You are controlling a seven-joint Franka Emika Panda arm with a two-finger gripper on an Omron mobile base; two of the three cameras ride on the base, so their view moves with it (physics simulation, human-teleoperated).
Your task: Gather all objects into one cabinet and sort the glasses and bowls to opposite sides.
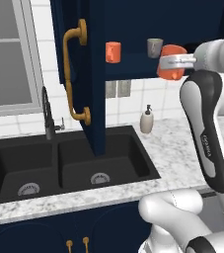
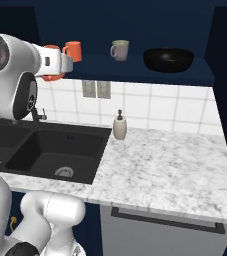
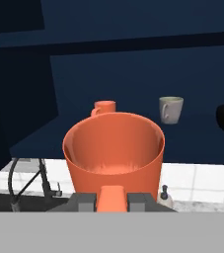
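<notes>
Already the dark navy wall cabinet (image 1: 91, 74) stands with its tall door (image 1: 86, 89) swung wide, brass handle (image 1: 74, 74) facing out, so the shelf (image 2: 150, 67) inside is reachable from the front. Below it the marble bench (image 2: 160, 160) carries the black double sink (image 1: 59, 168) and a cream soap dispenser (image 2: 119, 126), which is no part of the sorting.

On the shelf's right end sits the black bowl (image 2: 168, 59), well apart from the cups. That fits the task: bowl to one side, glasses to the other. A grey-beige cup (image 2: 120, 50) stands near the middle, and a small orange-red cup (image 2: 73, 51) stands toward the left end.

Finally, the gripper (image 3: 112, 200) is clamped on the handle of a second orange cup (image 3: 113, 153), held upright with its mouth open to the hand camera, just in front of the shelf's left part and level with it. I judge it is being carried in to join the glasses on that side; it is not yet set down.
</notes>
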